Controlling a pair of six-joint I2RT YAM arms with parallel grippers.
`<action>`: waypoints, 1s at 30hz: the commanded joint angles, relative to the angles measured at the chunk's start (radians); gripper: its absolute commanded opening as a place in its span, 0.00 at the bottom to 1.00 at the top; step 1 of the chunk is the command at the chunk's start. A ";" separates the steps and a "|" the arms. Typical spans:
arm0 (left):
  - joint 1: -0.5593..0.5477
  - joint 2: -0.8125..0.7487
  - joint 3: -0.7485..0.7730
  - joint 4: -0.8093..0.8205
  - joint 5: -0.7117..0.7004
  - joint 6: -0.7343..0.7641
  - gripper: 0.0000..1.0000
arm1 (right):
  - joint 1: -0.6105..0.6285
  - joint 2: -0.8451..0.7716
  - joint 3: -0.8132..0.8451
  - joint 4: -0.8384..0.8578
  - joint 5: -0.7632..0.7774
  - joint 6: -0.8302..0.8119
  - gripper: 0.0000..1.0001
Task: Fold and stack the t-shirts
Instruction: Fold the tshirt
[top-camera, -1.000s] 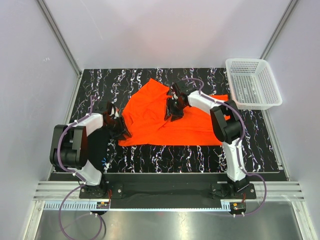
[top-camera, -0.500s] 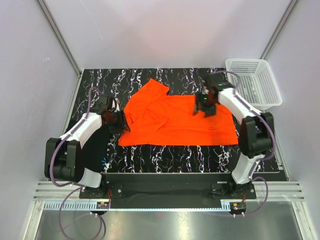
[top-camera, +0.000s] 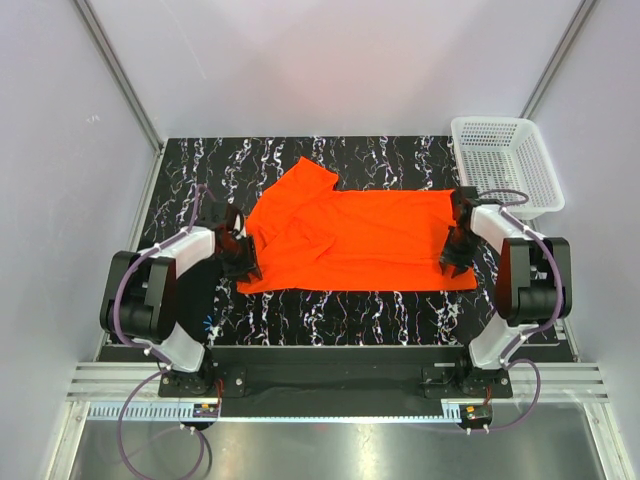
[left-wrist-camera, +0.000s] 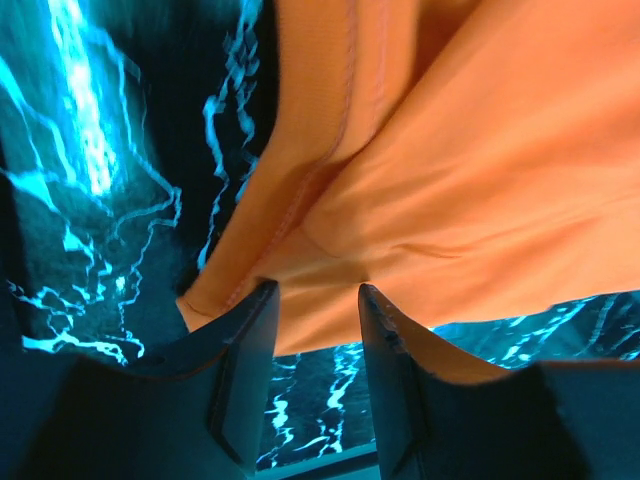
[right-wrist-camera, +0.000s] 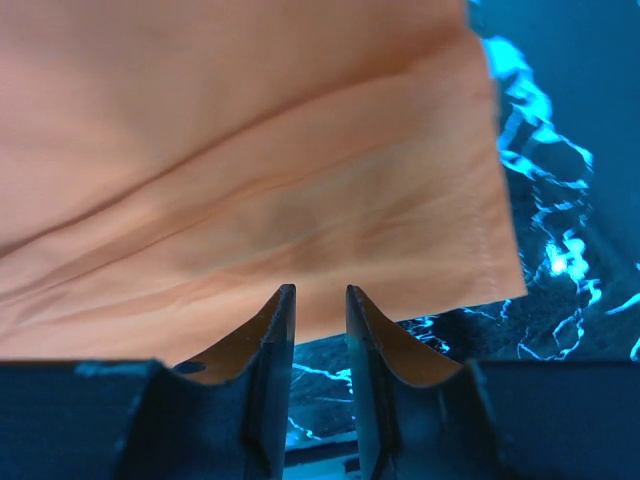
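Shirt (top-camera: 350, 240), orange-red, lies spread flat across the middle of the mat (top-camera: 400, 310), with its sleeve end toward the left edge and its hem toward the right. Left gripper (top-camera: 243, 268) sits at the shirt's near left corner, jaws partly apart and nothing pinched. Right gripper (top-camera: 450, 262) sits at the near right corner, jaws a narrow gap over the hem, with no cloth visibly caught. Probable step: seizing both near corners for the first fold. The next move requires both jaws to close on cloth alone — then a matched lift.
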 joint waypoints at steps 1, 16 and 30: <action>0.003 -0.007 -0.046 0.019 -0.068 0.018 0.44 | -0.044 -0.052 -0.051 0.038 0.090 0.113 0.33; -0.002 -0.203 -0.088 -0.079 -0.125 -0.028 0.45 | -0.146 -0.207 -0.201 0.048 0.098 0.196 0.36; -0.023 -0.150 0.015 -0.038 0.016 -0.045 0.47 | -0.146 -0.197 -0.069 0.072 -0.166 0.093 0.56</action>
